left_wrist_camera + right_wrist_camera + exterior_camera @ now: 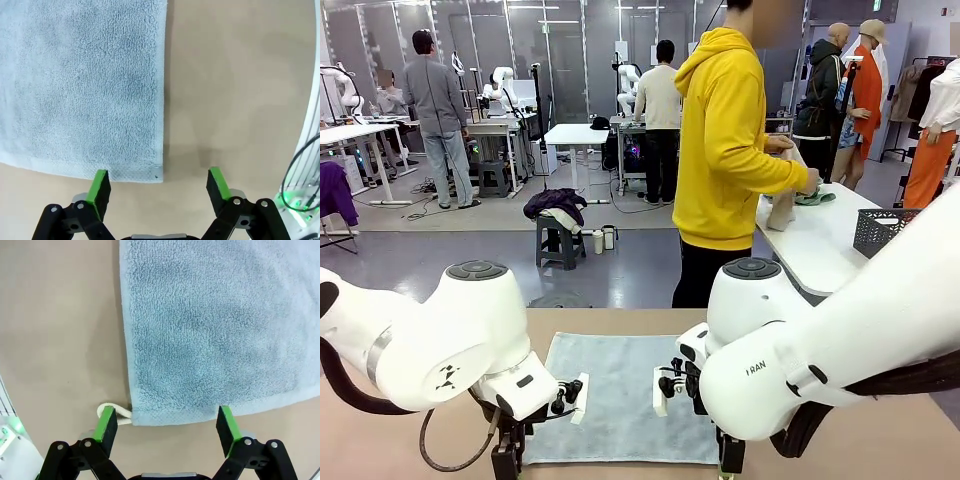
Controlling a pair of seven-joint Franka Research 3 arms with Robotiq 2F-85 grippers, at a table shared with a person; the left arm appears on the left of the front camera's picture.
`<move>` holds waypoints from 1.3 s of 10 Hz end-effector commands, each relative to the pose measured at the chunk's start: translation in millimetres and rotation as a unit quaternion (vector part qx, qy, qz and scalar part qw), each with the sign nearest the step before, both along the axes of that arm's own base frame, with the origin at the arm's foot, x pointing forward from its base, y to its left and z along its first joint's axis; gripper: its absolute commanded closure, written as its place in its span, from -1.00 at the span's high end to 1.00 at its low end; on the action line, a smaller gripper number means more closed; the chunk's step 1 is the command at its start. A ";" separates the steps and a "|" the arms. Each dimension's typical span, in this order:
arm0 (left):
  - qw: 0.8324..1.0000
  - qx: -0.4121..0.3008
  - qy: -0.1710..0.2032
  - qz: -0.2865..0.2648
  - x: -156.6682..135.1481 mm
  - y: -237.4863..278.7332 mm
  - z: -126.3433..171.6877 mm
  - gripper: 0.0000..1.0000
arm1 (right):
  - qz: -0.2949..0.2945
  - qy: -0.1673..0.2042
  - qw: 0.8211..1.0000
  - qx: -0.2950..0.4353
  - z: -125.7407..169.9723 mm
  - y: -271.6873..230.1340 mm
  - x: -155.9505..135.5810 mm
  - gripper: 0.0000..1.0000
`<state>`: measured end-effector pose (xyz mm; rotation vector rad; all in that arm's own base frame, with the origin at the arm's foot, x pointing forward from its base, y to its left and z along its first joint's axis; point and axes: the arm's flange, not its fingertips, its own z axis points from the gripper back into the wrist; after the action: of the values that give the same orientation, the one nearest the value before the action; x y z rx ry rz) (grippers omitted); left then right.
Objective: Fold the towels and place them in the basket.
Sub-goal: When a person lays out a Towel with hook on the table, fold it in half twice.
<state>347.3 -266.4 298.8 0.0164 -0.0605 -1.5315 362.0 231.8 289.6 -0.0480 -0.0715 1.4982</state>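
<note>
The basket on the white side table hides its contents. Left gripper and right gripper gape empty over corners of the towel at the table's near edge; the right wrist view shows its tag.

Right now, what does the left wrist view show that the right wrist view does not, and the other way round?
Left wrist view: the left gripper, jaws open, straddles one corner of the towel, one finger over the cloth and the other over the bare table. Right wrist view: the right gripper, jaws open, hovers at another corner, where a white loop tag sticks out. Both: the same light grey-blue towel lying flat on the tan table.
</note>
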 end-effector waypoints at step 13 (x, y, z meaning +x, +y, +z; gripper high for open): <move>1.000 0.006 -0.006 0.012 1.5 -1.2 -0.1 -1.00 | -0.024 -0.005 1.000 0.006 -5.2 -8.5 -7.8 -1.00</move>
<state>350.6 -266.4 301.4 0.0177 -0.0675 -1.5258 368.0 227.1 295.5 -0.0577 -0.1085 1.4798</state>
